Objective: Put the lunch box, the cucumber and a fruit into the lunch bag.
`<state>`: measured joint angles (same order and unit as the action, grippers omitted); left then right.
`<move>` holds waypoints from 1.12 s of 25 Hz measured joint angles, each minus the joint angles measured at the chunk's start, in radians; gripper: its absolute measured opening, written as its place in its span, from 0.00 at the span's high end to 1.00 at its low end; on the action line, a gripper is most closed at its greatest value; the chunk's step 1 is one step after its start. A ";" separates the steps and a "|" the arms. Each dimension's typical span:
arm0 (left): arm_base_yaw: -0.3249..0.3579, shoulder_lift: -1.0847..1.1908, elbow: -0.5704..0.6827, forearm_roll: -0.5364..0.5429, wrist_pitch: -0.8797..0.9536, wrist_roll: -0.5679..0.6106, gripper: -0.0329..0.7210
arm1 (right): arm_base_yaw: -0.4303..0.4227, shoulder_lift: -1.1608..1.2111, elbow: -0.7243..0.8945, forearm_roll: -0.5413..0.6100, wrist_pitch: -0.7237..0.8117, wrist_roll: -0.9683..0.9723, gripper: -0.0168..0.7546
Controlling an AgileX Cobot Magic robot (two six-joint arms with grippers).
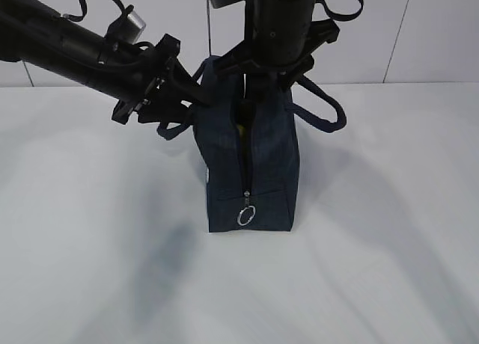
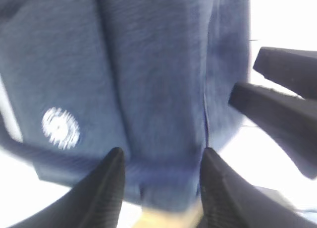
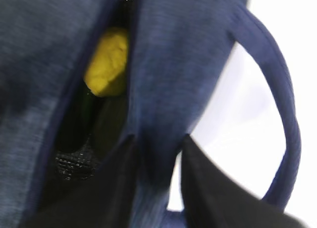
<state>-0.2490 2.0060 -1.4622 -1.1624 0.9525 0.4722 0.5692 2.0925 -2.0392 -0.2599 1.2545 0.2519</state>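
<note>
- The lunch bag [image 1: 251, 168] stands upright near the middle of the table [image 1: 90, 269], its zipper slit parted.
- The fruit [image 3: 106, 62] shows inside the slit.
- The left hand [image 2: 161, 181] has its fingers spread around a fold of the bag's fabric.
- The right hand [image 3: 156, 176] straddles the bag's rim beside a handle [image 3: 280, 124], fingers apart.

a plain white table [image 1: 90, 284] carries one thing: the dark navy lunch bag [image 1: 224, 179], standing upright near the middle toward the back edge, its zipper end and metal ring pull [image 1: 246, 216] facing the camera, soft shadows around it.
</note>
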 joint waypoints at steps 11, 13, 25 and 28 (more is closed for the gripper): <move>0.135 0.000 0.000 -0.077 0.212 0.000 0.50 | 0.000 -0.047 -0.002 0.014 -0.001 -0.003 0.47; 0.173 0.000 0.000 -0.102 0.218 0.000 0.50 | 0.000 -0.071 -0.002 0.031 -0.001 -0.012 0.47; 0.229 -0.108 0.000 -0.026 0.234 0.000 0.53 | 0.000 -0.188 -0.002 0.059 -0.001 -0.041 0.46; 0.229 -0.120 0.000 0.041 0.236 0.000 0.54 | 0.000 -0.207 -0.002 0.086 0.000 -0.044 0.46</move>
<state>-0.0195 1.8860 -1.4622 -1.1214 1.1884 0.4722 0.5692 1.8856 -2.0413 -0.1741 1.2549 0.2076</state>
